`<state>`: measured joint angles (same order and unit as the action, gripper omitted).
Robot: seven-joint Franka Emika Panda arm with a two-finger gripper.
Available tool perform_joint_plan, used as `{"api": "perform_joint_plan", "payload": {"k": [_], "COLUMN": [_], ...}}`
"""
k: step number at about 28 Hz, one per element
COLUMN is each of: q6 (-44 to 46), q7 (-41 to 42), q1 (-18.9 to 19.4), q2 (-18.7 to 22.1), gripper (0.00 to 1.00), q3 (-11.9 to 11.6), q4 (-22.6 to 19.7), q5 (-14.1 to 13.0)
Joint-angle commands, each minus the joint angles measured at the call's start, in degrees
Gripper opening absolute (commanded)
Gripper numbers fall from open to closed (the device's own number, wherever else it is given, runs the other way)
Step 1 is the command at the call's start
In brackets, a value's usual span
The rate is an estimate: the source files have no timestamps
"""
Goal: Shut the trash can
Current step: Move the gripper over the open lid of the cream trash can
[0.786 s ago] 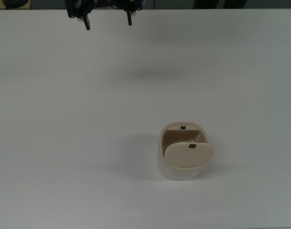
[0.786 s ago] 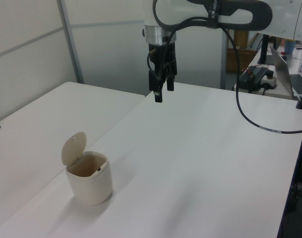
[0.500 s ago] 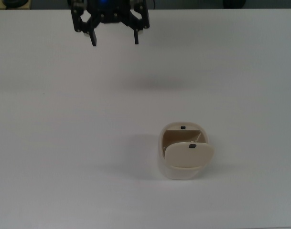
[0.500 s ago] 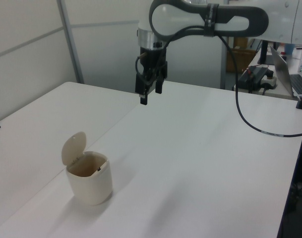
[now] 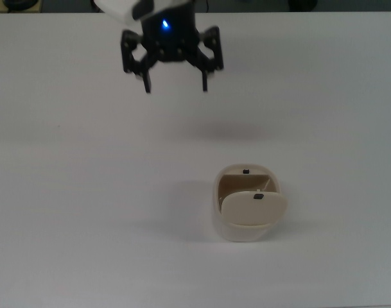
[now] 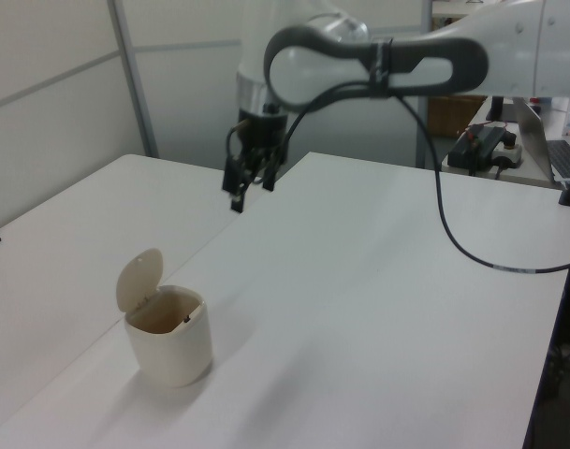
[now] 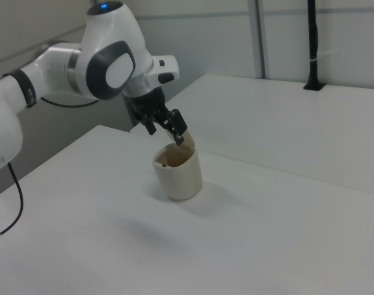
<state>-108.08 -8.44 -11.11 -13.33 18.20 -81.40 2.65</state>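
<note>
- Since the earlier pictures my black two-finger pincer [image 5: 176, 86] has come from the far edge of the table toward the middle; in the top view it now sits lower in the picture and a little more to the top view's right, closer to the bin but well apart from it.
- My pincer is open, its two fingers spread wide with nothing between them. I judge this is fine, because closing a lid needs a push and not a grasp.
- The small cream-beige plastic trash can [image 6: 170, 348] stands upright on the white table [image 5: 67, 192], near the front edge in the top view and to the top view's right of the centre.
- Its flat hinged lid [image 6: 138, 279] stands up, almost vertical, on the near side of the bin in the top view, so the mouth is open and the inside shows. The small black square tab [image 5: 259, 196] is on the lid face that looks away from the opening.
- I hang high above the table, I think so that I can pass over the rim and come behind the lid.
- The lid must fold toward the far side to close, so my next push should come from its back face.
</note>
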Motion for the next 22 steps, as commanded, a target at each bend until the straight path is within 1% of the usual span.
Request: {"api": "perform_joint_plan", "payload": {"k": [1,5,6,7,9,12,13,15,18,19,20,22], "q6": [-8.7,-14.5,-15.7,-18.2,-20.8,-24.5,-25.7,-26.0,-26.1,-26.1,-26.1,-26.2], "q7": [-11.6,-19.5,-21.3,-24.4,-27.1,-30.8,-33.0,-35.0,-36.1,-36.6,-37.0,-38.3], "q1": [4.7,7.0,7.2,7.9,8.2,9.0,9.7,10.2,10.4,10.5,10.6,10.6], "q2": [-5.9,-9.3,-9.9,-10.9,-11.8,-12.8,-13.6,-14.4,-14.5,-14.5,-14.5,-14.5], "gripper": [1.00,1.00,0.99,0.97,0.94,0.85,0.77,0.68,0.53,0.42,0.36,0.22], "q3": [-0.5,-0.6,-0.6,-0.7,-0.8,-0.8,-0.9,-0.9,-0.9,-0.9,-0.9,-0.9], "q4": [1.1,1.9,2.0,2.2,2.3,2.8,4.2,5.8,7.5,8.4,8.9,9.7], "q5": [7.6,13.5,14.6,16.5,18.2,20.7,22.6,23.9,24.2,24.2,24.2,24.4]}}
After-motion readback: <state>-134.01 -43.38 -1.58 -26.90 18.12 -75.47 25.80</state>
